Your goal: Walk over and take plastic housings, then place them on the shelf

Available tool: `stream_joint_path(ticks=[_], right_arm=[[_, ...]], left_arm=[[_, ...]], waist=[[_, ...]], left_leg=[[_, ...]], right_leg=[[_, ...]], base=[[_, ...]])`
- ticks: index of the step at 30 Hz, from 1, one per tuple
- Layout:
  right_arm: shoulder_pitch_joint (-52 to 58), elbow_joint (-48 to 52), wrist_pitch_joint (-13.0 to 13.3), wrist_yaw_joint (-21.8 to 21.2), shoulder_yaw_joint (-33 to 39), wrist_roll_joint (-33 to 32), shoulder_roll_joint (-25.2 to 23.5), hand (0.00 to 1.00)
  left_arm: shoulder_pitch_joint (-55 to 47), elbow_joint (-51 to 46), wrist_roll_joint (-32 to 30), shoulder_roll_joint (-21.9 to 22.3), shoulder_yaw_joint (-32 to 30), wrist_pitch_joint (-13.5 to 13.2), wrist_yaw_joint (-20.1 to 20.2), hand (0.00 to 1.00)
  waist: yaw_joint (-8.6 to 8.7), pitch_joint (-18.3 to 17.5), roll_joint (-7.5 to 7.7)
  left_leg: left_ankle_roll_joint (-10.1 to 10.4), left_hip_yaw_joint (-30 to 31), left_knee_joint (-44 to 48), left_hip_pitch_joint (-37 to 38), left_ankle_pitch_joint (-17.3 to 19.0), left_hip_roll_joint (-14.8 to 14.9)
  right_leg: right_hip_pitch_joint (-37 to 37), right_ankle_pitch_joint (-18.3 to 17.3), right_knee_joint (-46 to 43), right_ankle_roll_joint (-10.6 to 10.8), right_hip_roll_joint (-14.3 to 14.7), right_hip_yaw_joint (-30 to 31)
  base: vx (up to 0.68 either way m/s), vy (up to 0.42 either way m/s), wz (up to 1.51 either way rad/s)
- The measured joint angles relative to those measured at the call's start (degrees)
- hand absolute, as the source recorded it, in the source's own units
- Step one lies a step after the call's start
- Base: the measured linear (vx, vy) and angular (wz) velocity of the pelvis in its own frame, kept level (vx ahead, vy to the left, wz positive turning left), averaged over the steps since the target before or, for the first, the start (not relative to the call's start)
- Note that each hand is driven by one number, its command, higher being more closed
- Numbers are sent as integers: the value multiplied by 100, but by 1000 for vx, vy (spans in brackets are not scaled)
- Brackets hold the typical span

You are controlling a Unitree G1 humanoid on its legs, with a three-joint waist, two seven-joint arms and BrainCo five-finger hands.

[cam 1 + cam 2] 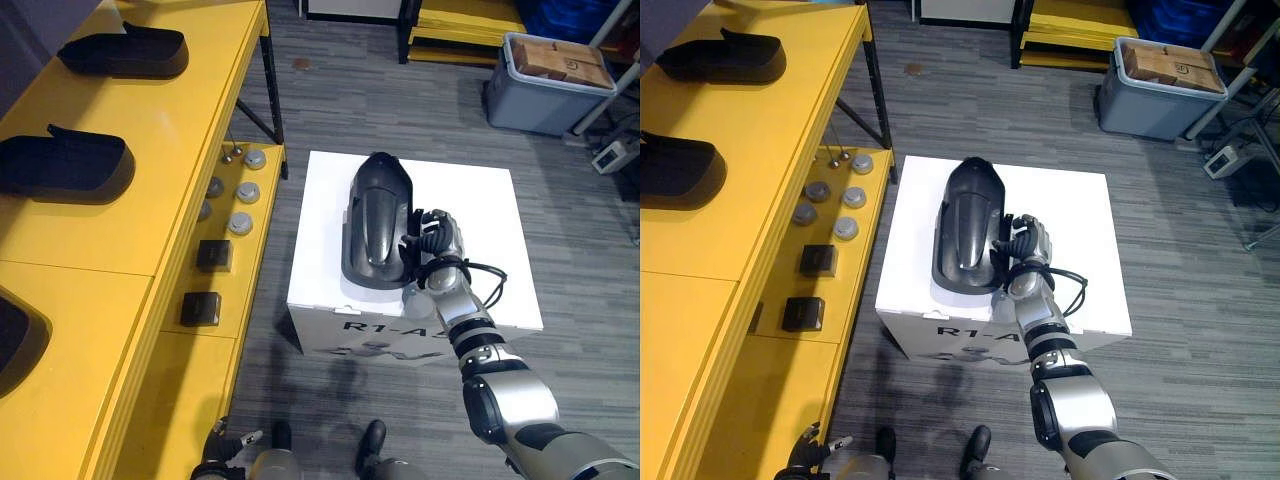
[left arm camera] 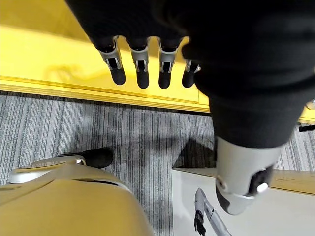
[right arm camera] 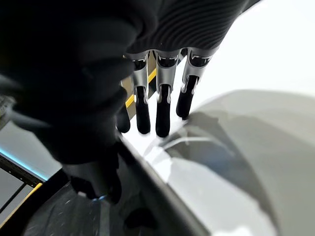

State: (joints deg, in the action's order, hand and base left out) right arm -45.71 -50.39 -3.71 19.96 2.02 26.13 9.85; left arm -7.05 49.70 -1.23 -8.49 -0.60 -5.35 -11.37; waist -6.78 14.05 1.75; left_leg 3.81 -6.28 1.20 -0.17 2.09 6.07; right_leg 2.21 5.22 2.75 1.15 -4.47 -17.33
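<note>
A black plastic housing (image 1: 375, 220) lies open side up on a white box (image 1: 470, 230). My right hand (image 1: 435, 240) is at the near right edge of the housing. In the right wrist view its fingers (image 3: 162, 108) reach out straight over the white box outside the housing, with the thumb on the other side of the rim. The hand is open. My left hand (image 1: 225, 447) hangs low beside the yellow shelf (image 1: 150, 200), its fingers (image 2: 142, 69) straight and holding nothing. Two more housings (image 1: 125, 52) (image 1: 65, 168) rest on the shelf top, and part of a third (image 1: 15, 340) shows at the left edge.
The lower shelf board holds several round metal parts (image 1: 240, 222) and two black blocks (image 1: 213, 254). A grey bin (image 1: 548, 85) with cardboard boxes stands at the far right. Grey carpet runs between the shelf and the white box.
</note>
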Motion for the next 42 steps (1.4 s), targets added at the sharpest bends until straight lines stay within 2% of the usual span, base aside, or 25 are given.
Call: stream_joint_path(ticks=[5, 9, 13, 19, 29, 34, 37, 42], right_arm=[[17, 58, 6, -173, -106, -5, 43, 100], [497, 796, 11, -323, -228, -2, 37, 100], [1037, 1406, 16, -326, -221, 0, -6, 100], [1902, 2769, 32, -262, -194, -4, -73, 100], [2667, 3787, 91, -83, 12, -7, -102, 100], [2959, 4495, 273, -16, 24, -17, -126, 100], [3012, 4839, 433, 50, 21, -17, -151, 100], [3146, 5379, 501, 116, 5, -6, -180, 100]], left_arm=[[23, 5, 0, 0, 8, 1, -5, 0], [32, 14, 0, 1, 7, 2, -1, 0], [23, 5, -3, 5, -5, 5, 19, 0], [-43, -15, -7, 3, -26, 5, 39, 0], [-231, -234, -9, 85, -150, 3, 45, 0], [-304, -936, -7, 282, -140, -25, 29, 0], [-437, -1824, -5, 545, -136, -71, 17, 0], [-595, -3427, -5, 668, -169, -147, -174, 0]], waist=[[-6, 21, 15], [4, 22, 17], [19, 20, 18], [158, -12, 16], [275, -263, 6], [275, -357, -4], [281, -403, -6], [281, -511, -98]], left_leg=[[0, -126, -69, 120, 0, 0], [0, -142, -76, 152, 1, -1], [0, -170, -71, 193, 1, -4], [2, -162, -64, 308, 3, -5], [3, -133, -67, 339, 3, 0], [0, -115, -54, 332, 1, 0], [-3, -113, -27, 332, 3, 1], [-4, -95, -28, 343, 4, 3]], right_leg=[[-14, 0, 3, 0, 9, 121], [-30, 0, 0, 1, 8, 166], [-42, -1, -25, 1, 5, 247], [-155, -4, -33, 5, 2, 253], [-185, -1, -23, 9, 9, 248], [-198, -1, -14, 10, 5, 240], [-201, -9, -34, 19, 1, 243], [-220, -11, -33, 22, 2, 231]], base=[[6, 19, -11], [4, 12, -3], [-10, 17, -4], [-25, 12, 0], [-12, 5, 0], [0, 0, 0], [0, 0, 0], [-6, 3, 0]])
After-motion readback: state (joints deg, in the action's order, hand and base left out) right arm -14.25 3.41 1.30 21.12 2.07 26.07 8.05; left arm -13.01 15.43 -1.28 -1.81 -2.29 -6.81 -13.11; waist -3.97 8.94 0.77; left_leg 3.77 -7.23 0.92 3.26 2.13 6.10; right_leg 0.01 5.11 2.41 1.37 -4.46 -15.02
